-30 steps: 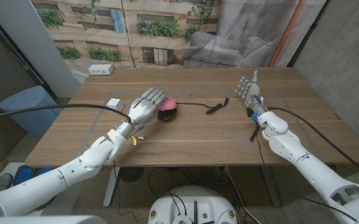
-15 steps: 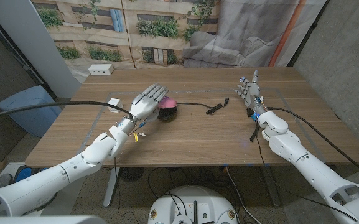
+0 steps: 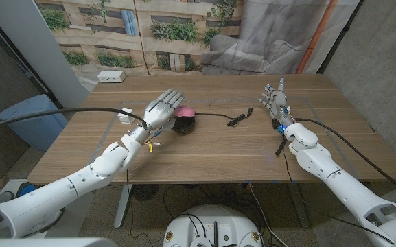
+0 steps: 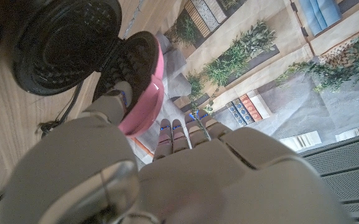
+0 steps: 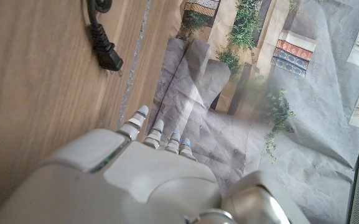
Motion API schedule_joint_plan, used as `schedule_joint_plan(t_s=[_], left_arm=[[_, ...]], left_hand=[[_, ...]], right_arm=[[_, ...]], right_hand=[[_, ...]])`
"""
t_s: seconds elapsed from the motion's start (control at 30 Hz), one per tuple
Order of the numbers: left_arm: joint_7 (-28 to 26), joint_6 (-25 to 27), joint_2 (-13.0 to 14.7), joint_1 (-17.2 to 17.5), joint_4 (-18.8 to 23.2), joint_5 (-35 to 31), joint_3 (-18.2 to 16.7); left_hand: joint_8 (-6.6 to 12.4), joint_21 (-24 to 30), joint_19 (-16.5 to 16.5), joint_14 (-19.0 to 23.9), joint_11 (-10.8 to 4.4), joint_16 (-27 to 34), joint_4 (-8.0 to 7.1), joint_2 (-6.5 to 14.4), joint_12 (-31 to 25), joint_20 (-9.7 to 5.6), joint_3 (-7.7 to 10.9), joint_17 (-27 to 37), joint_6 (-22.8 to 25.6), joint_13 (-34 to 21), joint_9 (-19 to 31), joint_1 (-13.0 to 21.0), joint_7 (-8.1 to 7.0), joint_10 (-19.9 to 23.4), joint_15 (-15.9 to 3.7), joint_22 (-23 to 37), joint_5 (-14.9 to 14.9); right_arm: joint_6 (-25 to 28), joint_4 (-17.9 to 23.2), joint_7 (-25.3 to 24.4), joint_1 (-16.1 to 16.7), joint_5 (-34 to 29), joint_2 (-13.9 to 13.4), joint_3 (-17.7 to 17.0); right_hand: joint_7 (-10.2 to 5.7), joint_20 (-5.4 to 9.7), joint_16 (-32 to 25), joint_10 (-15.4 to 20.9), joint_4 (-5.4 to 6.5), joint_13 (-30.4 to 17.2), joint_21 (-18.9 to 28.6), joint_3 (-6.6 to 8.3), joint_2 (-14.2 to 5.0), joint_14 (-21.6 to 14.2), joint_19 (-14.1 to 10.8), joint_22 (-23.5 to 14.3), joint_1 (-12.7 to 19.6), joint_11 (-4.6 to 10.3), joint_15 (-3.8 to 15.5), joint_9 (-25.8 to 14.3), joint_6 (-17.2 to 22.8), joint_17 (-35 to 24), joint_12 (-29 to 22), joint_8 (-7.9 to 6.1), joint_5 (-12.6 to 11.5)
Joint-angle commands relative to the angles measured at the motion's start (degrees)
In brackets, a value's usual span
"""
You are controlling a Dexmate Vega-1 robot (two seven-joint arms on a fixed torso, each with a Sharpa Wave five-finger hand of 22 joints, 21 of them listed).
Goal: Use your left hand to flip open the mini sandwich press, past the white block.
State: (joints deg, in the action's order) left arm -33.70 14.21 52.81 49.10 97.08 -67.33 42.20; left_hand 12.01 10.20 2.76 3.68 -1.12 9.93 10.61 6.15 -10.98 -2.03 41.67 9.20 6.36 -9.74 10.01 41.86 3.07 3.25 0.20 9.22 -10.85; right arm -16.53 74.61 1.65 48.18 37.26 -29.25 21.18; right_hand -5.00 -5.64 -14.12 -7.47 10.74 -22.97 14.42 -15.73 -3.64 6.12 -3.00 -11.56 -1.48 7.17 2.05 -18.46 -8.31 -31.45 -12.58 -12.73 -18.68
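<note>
1. The small round sandwich press with a pink lid and black ribbed plates [image 3: 184, 121] sits near the middle of the wooden desk [image 3: 211, 147], just beyond and to the inner side of the left hand [image 3: 162, 110]; the small white block [image 3: 125, 114] lies on the hand's outer side, near the desk's left part.
2. In the left wrist view the pink lid [image 4: 143, 93] stands partly raised off the black lower plate [image 4: 64, 37], and a fingertip [image 4: 121, 92] touches the lid's ribbed inner face; the hinge side cannot be told for sure.
3. The left hand's fingers [image 4: 178, 135] are spread and clench nothing; they press the lid rather than grasp it; the palm faces the press, wrist raised above the desk.
4. The left hand is far nearer the press; the right hand [image 3: 274, 100] stands upright, well apart near the desk's right part, fingers apart and empty, beside a black cable plug [image 5: 107, 59].
5. Judging from this, the lid probably needs pushing further over to lie fully open.
</note>
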Motion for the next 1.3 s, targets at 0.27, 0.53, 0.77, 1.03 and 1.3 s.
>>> schedule_joint_plan(t_s=[0.27, 0.53, 0.77, 1.03, 1.3], left_arm=[[0.9, -1.4, -0.3, -1.7, 0.0, -0.4, 0.3], [1.0, -1.5, -0.4, -2.2, 0.1, -0.6, 0.3], [1.0, -1.4, -0.3, -2.4, 0.3, -0.6, -0.2], [-0.5, -1.2, -0.7, -2.8, -0.1, -0.4, -0.5], [-0.7, -1.5, -1.4, -4.0, -1.0, -0.3, -0.3]], left_hand=[[-0.21, 0.1, 0.4, 0.4, 0.24, 0.0, -0.03, 0.1, 0.3, -2.40, -0.49, 0.1, 0.8, -0.2, 0.1, 0.6, 0.13, 0.2, 0.21, 0.1, 0.1], [-0.26, 0.1, 0.4, 0.4, 0.18, 0.0, -0.05, 0.2, 0.3, -2.31, -0.74, 0.1, 0.9, -0.2, 0.1, 0.8, 0.10, 0.2, 0.24, 0.1, 0.1], [-0.24, 0.1, 0.4, 0.4, 0.15, 0.0, -0.05, 0.3, 0.3, -2.33, -0.94, 0.1, 1.2, -0.2, 0.1, 0.9, -0.02, 0.3, 0.22, 0.1, 0.1], [-0.24, 0.2, 0.6, 0.5, 0.20, 0.0, -0.07, 0.4, 0.3, -2.39, -1.19, 0.1, 1.4, -0.2, 0.1, 1.1, -0.13, 0.3, 0.19, 0.1, 0.1], [-0.32, 0.2, 0.6, 0.5, 0.05, 0.0, -0.08, 0.5, 0.3, -2.41, -1.41, 0.1, 1.5, -0.2, 0.1, 1.2, -0.12, 0.3, 0.14, 0.1, 0.1]], right_arm=[[0.0, -0.1, 0.0, -0.1, 0.0, 0.0, 0.0], [0.0, 0.0, 0.0, 0.0, 0.0, 0.0, 0.0], [0.0, 0.0, 0.0, 0.0, 0.0, 0.0, 0.0], [0.0, 0.0, 0.0, 0.0, 0.0, 0.0, 0.0], [0.0, 0.0, 0.0, 0.0, 0.0, 0.0, 0.0]], right_hand=[[-0.11, -0.36, -0.2, -0.5, 0.09, -0.3, 0.2, -0.41, -5.12, 0.5, 0.1, -0.2, 0.2, 0.01, 1.04, -0.3, -0.3, -0.2, -0.3, -0.23, -0.4], [-0.05, -0.36, -0.2, -0.5, 0.09, -0.3, 0.2, -0.41, -5.12, 0.4, 0.1, -0.2, 0.2, -0.03, 1.07, -0.3, -0.3, -0.2, -0.3, -0.24, -0.4], [-0.04, -0.34, -0.2, -0.5, 0.09, -0.3, 0.2, -0.41, -5.12, 0.5, 0.1, -0.2, 0.2, -0.08, 1.14, -0.3, -0.3, -0.2, -0.3, -0.24, -0.4], [-0.04, -0.35, -0.2, -0.5, 0.09, -0.3, 0.2, -0.41, -5.12, 0.5, 0.2, -0.2, 0.2, -0.02, 1.08, -0.3, -0.3, -0.2, -0.3, -0.25, -0.4], [-0.08, -0.34, -0.1, -0.5, 0.09, -0.3, 0.2, -0.41, -5.12, 0.6, 0.1, -0.2, 0.2, -0.04, 1.02, -0.3, -0.3, -0.2, -0.3, -0.27, -0.4]])
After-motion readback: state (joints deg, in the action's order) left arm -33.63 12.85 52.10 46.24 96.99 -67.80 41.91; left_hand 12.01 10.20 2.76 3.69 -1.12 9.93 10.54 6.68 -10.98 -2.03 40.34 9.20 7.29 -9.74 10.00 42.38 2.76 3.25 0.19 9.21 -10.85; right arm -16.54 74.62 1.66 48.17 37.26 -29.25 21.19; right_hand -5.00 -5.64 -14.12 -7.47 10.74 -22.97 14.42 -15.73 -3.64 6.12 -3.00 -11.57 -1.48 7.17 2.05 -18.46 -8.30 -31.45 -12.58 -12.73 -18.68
